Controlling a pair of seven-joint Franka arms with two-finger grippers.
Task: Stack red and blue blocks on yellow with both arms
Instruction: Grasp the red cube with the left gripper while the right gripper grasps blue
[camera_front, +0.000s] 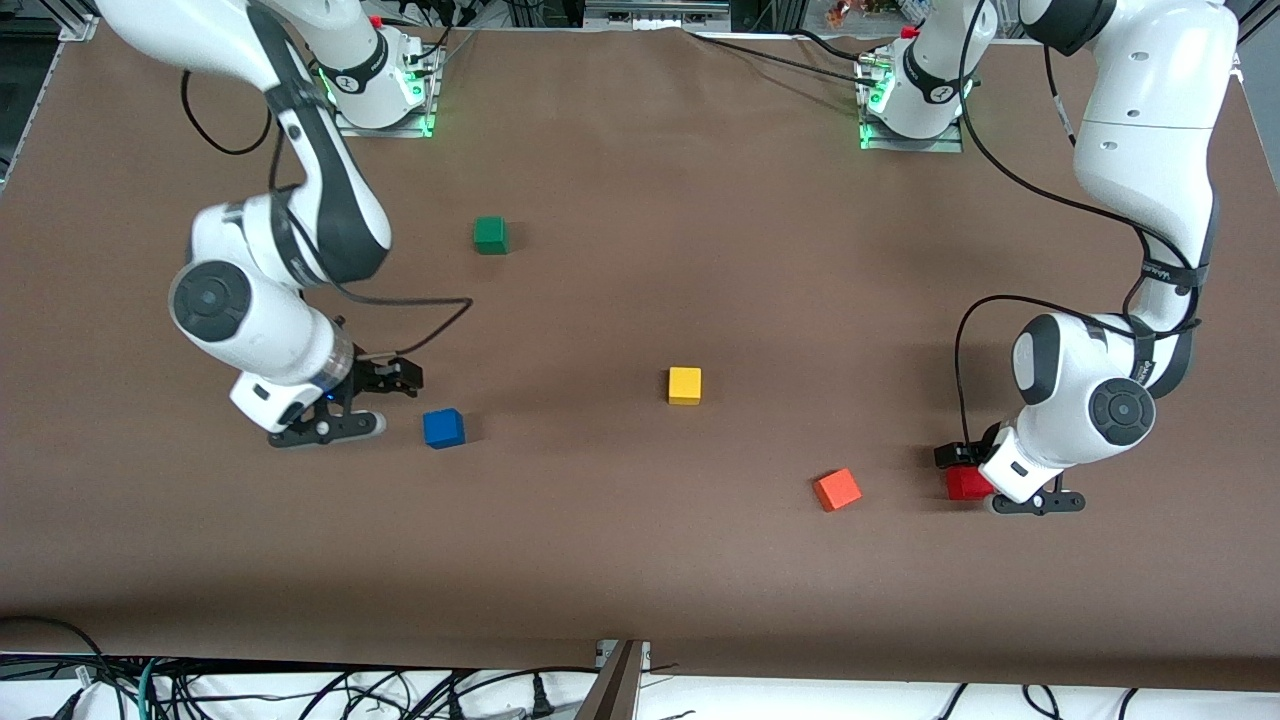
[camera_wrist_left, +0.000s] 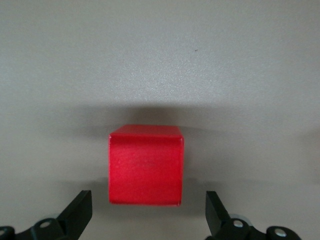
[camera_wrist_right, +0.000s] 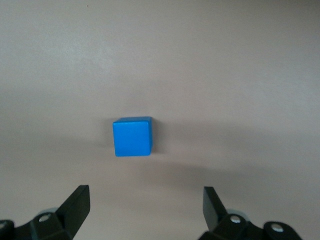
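The left gripper (camera_front: 962, 462) is low at the left arm's end of the table, right over the red block (camera_front: 963, 484); in the left wrist view its fingers (camera_wrist_left: 77, 212) stand wide apart with the red block (camera_wrist_left: 146, 165) lying on the table between their tips and a gap on each side, so nothing is clamped. The right gripper (camera_front: 395, 378) is well above the table at the right arm's end, higher than the blue block (camera_front: 443, 428); in the right wrist view its fingers (camera_wrist_right: 77, 205) are spread apart too, and the blue block (camera_wrist_right: 132, 136) sits on the table ahead of the tips, not between them.

The yellow block (camera_front: 684, 385) rests alone near the middle of the brown table (camera_front: 640, 560), well apart from both grippers, with nothing on top of it; the blue block lies toward the right arm's end from it and a little nearer the front camera. An orange-red block (camera_front: 837, 490) sits turned at an angle between the yellow block and the red one, nearer the camera than the yellow; a green block (camera_front: 490, 235) sits farther from the camera, toward the right arm's base.
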